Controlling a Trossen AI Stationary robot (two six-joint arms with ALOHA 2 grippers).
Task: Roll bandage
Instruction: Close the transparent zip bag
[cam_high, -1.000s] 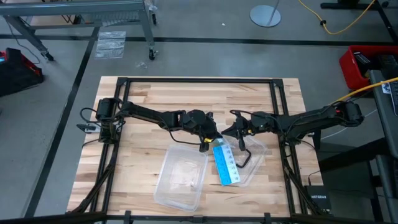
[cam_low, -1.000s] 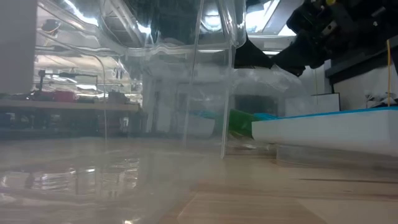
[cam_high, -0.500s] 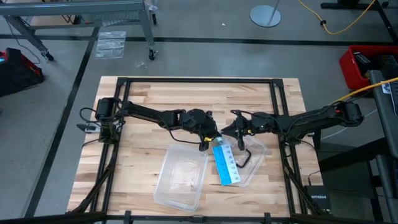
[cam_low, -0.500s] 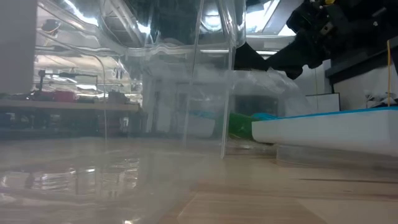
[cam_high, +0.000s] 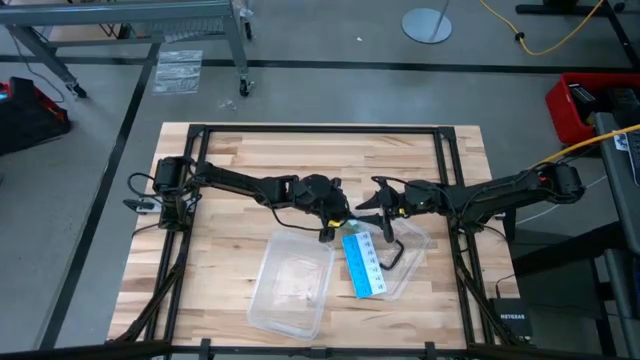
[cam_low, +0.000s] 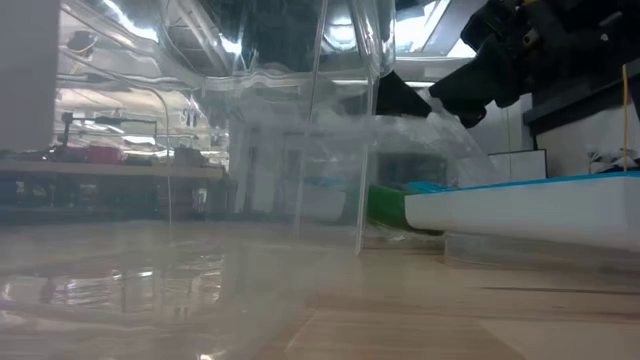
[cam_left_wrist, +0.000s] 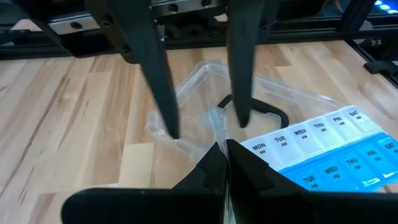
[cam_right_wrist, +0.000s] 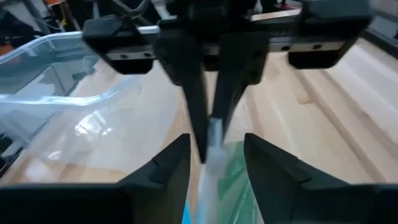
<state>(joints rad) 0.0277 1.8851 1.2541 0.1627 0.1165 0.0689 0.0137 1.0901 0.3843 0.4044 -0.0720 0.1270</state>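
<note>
The dark green bandage (cam_right_wrist: 234, 175) lies inside a crumpled clear plastic wrapper (cam_left_wrist: 194, 132) at the table's middle. In the low view the bandage (cam_low: 385, 203) shows low down, beside the white card. My left gripper (cam_high: 331, 228) is shut on the wrapper. My right gripper (cam_right_wrist: 216, 140) faces it from the table's right side, open. Its fingers stand on either side of the left fingertips and the pinched plastic. Whether they touch the plastic I cannot tell. My left gripper pinches a raised fold of the clear wrapper (cam_right_wrist: 213, 132) between its two shut fingertips (cam_left_wrist: 214, 157). The fingers slant down from the table's left side. The pinched part is drawn up. The rest of the wrapper, with the bandage in it, lies on the table.
A blue-and-white pill card (cam_high: 365, 264) lies just near of both grippers, partly on a clear plastic tray or lid. A black curved piece (cam_left_wrist: 264, 111) shows in the plastic. A clear plastic tub (cam_high: 290, 285) stands toward the near edge, left of the card. A black frame (cam_high: 320, 129) borders the table.
My right gripper has opened and let go of the wrapper, staying where it was. My left gripper has kept its hold and the wrapper stays raised.
</note>
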